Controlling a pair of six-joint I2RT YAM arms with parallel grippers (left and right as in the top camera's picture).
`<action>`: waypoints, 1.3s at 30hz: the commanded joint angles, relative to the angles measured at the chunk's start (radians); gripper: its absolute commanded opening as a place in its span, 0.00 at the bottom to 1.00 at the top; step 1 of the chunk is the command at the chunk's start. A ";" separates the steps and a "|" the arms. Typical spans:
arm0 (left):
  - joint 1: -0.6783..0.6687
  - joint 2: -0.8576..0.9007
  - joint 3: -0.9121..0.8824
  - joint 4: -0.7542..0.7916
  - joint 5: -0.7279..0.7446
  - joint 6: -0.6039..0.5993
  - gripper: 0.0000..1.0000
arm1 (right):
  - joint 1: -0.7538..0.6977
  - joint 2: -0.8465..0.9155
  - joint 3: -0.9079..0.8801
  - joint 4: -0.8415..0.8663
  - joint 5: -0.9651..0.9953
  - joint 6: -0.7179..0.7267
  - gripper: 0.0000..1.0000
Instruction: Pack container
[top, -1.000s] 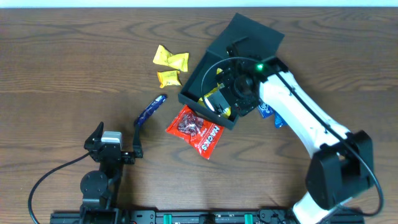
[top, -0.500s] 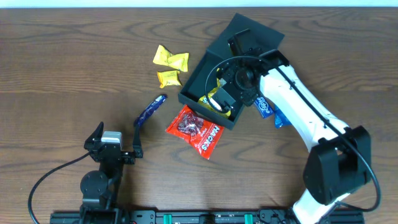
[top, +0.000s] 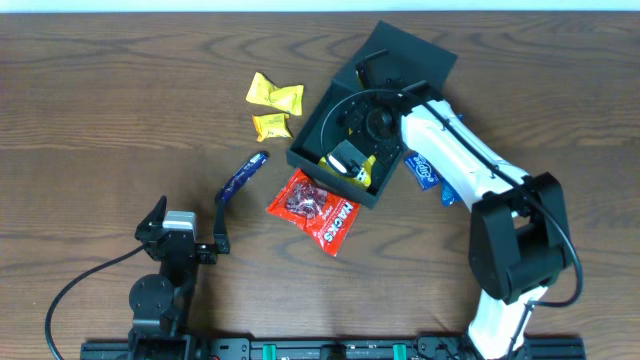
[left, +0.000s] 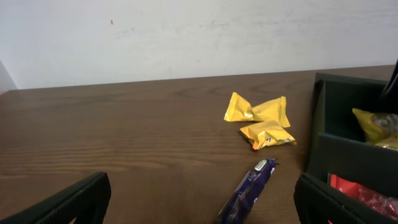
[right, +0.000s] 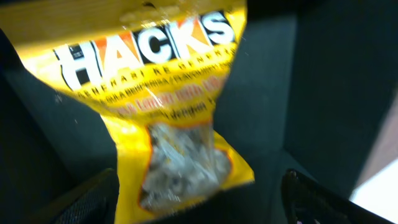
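Dark square container (top: 318, 128), flap lid open, sits right of centre on the desk (top: 110, 110). The right tool (top: 352, 160) is inside it, fingers spread wide, with a yellow Hacks packet (right: 168, 124) just beyond them. The left tool (top: 188, 220), near left, also stands wide.

The right arm (top: 470, 175) has been swung a little toward the left edge of the table. The right gripper (top: 348, 158) has been carried a bit lower inside the box (top: 318, 128). More of the yellow bag (right: 174, 106) can be seen beside it now. More of the blue packet (top: 424, 172) has been uncovered by the arm.
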 joint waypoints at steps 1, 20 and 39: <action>-0.002 -0.002 -0.011 -0.047 0.001 -0.004 0.95 | 0.002 0.015 0.016 -0.010 -0.030 -0.005 0.84; -0.002 -0.002 -0.011 -0.047 0.001 -0.004 0.95 | 0.008 0.082 0.016 -0.031 -0.079 0.039 0.57; -0.002 -0.002 -0.011 -0.047 0.001 -0.003 0.95 | 0.008 0.103 0.016 -0.028 -0.078 0.077 0.09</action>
